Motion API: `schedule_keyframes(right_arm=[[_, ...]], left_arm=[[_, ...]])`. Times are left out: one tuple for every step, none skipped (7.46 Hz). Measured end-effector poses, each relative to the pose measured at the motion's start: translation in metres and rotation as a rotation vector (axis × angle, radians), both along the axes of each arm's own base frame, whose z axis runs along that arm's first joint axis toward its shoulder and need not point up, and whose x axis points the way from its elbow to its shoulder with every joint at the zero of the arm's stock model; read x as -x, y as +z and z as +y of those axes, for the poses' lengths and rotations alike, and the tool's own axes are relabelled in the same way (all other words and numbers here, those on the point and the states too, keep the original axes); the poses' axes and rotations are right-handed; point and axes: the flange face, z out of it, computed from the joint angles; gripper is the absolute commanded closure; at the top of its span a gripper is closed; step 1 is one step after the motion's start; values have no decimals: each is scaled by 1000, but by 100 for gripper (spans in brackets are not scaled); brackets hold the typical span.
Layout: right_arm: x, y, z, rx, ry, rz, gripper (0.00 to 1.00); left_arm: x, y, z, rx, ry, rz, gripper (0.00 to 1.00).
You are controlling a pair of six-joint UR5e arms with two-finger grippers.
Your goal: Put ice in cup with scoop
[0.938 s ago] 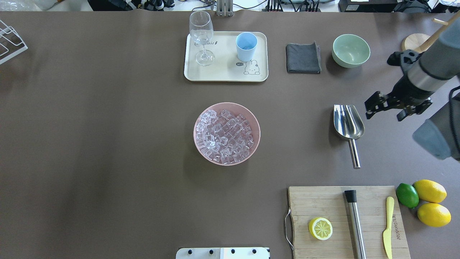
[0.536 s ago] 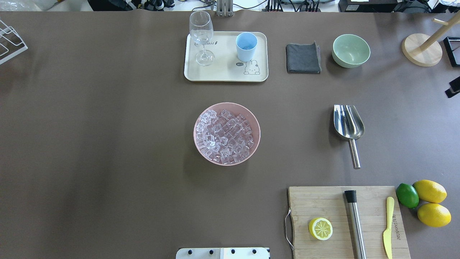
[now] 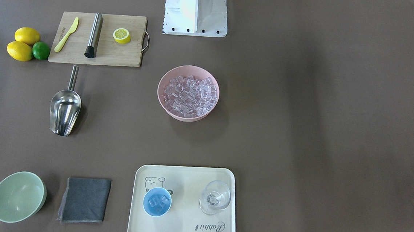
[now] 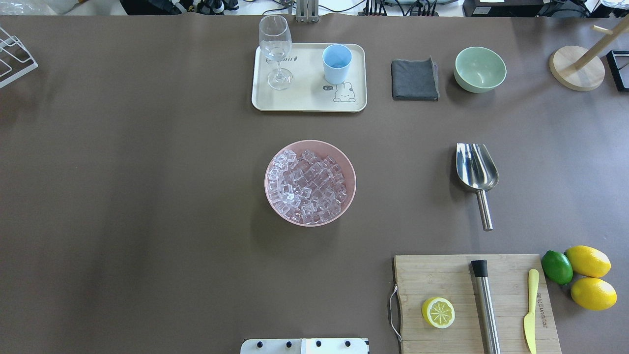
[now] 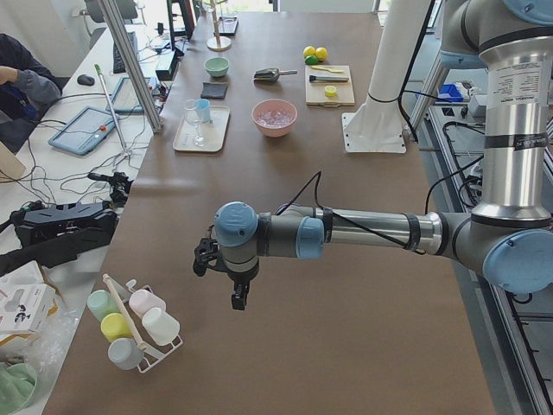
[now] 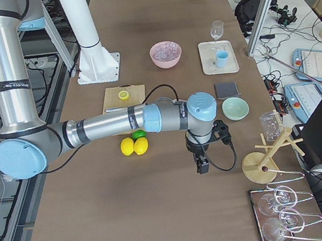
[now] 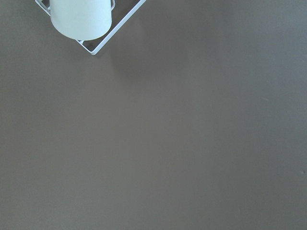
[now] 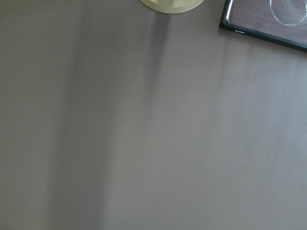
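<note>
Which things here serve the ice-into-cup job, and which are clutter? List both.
Job: ice, heaped in the pink bowl; cup on the tray, some cubes already inside; scoop, lying free on the table.

Lying about: wine glass, grey cloth, green bowl, cutting board with lemon half, steel cylinder and yellow knife, two lemons, lime.

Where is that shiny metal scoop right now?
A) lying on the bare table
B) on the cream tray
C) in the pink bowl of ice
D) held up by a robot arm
A: the scoop lies flat on the brown table, well apart from the pink bowl and the tray, with nothing holding it.
</note>
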Motion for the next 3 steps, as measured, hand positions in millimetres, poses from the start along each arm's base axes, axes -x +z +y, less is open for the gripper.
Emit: schedule_keyframes(right_arm=[[-6, 8, 2, 3, -4, 0, 0], [-9, 12, 2, 5, -4, -3, 0], [-10, 12, 3, 5, -4, -5, 0]], left_arm=[[0, 0, 0, 0, 0, 0, 2], [0, 0, 1, -1, 0, 1, 2], [0, -2, 0, -5, -1, 2, 2]])
